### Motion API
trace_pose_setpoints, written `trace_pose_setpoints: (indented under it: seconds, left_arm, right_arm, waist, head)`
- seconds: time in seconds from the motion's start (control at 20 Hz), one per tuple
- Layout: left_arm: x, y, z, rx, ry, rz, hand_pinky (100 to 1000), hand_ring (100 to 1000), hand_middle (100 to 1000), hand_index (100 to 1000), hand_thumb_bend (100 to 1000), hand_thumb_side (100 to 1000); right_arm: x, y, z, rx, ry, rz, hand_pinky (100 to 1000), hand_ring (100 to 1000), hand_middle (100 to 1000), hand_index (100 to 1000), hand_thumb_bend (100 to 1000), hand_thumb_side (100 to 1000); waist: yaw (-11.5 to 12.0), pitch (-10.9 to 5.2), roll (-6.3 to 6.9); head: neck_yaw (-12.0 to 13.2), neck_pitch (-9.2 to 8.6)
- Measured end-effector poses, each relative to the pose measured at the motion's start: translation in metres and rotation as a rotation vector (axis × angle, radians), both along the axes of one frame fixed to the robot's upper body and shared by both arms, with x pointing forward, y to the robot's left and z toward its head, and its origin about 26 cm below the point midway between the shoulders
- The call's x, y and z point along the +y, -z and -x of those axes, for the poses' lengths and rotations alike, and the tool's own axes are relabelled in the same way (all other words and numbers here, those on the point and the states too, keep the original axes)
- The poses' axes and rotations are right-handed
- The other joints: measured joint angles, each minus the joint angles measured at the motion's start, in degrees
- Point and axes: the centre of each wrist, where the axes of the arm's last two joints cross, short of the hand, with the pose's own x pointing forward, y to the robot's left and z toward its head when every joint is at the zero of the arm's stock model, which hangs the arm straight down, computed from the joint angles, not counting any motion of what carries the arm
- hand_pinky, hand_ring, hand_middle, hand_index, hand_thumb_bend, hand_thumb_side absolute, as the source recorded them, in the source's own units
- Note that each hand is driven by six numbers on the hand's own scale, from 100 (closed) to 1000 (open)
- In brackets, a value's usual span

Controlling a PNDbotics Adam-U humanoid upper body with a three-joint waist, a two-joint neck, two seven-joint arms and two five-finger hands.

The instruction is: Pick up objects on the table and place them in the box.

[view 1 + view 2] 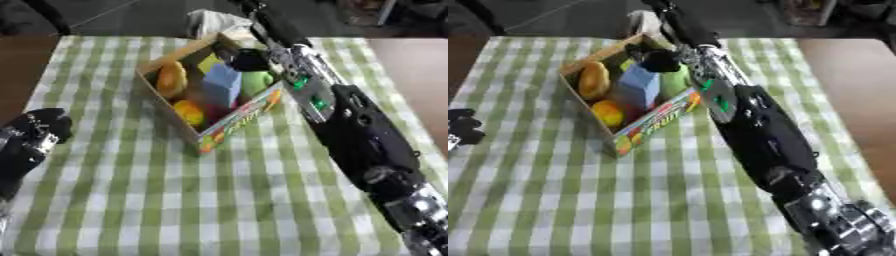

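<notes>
An open cardboard box (234, 121) with a printed fruit label stands askew on the far half of the table. Inside it are a yellow-orange oblong item (171, 78), a pale blue block (222, 85), a green rounded thing (256, 81) and a small orange-yellow fruit (189, 112). My right arm reaches in from the lower right. Its black hand (658, 61) hovers over the box's far right corner, just above the green thing. The hand hides what is under it. My left hand (41, 128) hovers at the table's left edge, relaxed and holding nothing.
A green and white checked cloth (157, 200) covers the table. My right forearm (350, 125) lies diagonally across the right side. Brown bare surface shows past the cloth at the right (420, 70). Something white (214, 22) lies behind the box.
</notes>
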Motion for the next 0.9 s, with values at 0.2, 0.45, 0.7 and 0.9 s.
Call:
trace_pose_setpoints:
  seconds: [0.2, 0.45, 0.7, 0.9]
  left_arm:
    - [-0.001, -0.004, -0.001, -0.032, -0.009, -0.016, 747, 688, 670, 781, 607, 575]
    - [-0.003, -0.012, 0.000, -0.113, -0.041, -0.024, 753, 710, 691, 779, 583, 570]
    - [-0.006, -0.012, 0.001, -0.167, -0.072, 0.017, 760, 724, 700, 777, 589, 595]
    - [-0.010, -0.011, 0.001, -0.186, -0.079, 0.038, 765, 731, 707, 780, 600, 618]
  right_arm:
    - [-0.038, 0.006, 0.031, 0.027, -0.072, -0.279, 729, 791, 784, 923, 100, 308]
    - [-0.083, 0.021, 0.073, 0.046, -0.090, -0.484, 716, 753, 727, 901, 100, 282]
    - [-0.109, 0.051, 0.101, 0.085, -0.025, -0.569, 716, 756, 728, 911, 100, 244]
    - [-0.119, 0.073, 0.116, 0.110, 0.026, -0.607, 715, 756, 728, 914, 100, 246]
  waist:
    - [-1.35, -0.08, -0.26]
    - [-2.82, 0.05, -0.32]
    - [-3.84, 0.96, -0.27]
    - [-4.45, 1.30, -0.19]
  head:
    - [1.51, 0.00]
    - [3.47, 0.00]
    - [4.84, 0.00]
    - [5.35, 0.00]
